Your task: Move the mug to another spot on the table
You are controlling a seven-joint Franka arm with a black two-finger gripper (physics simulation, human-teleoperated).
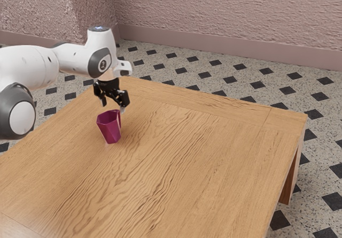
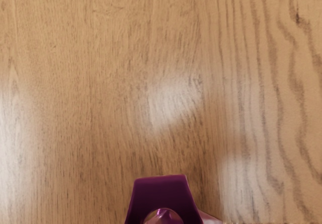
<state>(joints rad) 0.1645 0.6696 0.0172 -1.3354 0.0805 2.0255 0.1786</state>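
Mug (image 1: 109, 127): a magenta-purple cup in the left-centre of the exterior view, on the back-left part of the worktop (image 1: 203, 158) and in from the edges.
Mug axis: the long axis runs close to vertical with the mouth facing up. The rim is wider than the base, and the top leans a little toward the frame's left.
Mug base: a faint shadow lies directly under it. I cannot tell whether the base touches the wood or sits just above it.
Mug contents: the mouth shows the cup's own darker purple inner wall. What it holds, if anything, cannot be made out.
Hand (image 1: 112, 105): black, directly above the mug's rim, with its fingers spread about as wide as the cup. One fingertip (image 1: 123, 107) is just beside the rim's right edge and the other is higher, above the rim's left side. It has hold of nothing.
Arm (image 1: 48, 64): white with grey joints, entering from the left edge of the frame.
Writing: a small mark on the arm's grey joint cap (image 1: 101, 64) is too small to read.
Wrist view: a blurred purple piece of the mug (image 2: 162, 204) sits just under the hand, against the worktop's (image 2: 151, 83) wood grain with pale glare patches.
Surroundings: a black-and-white diamond-tiled floor (image 1: 240, 72) and a rough pink wall (image 1: 214, 8).
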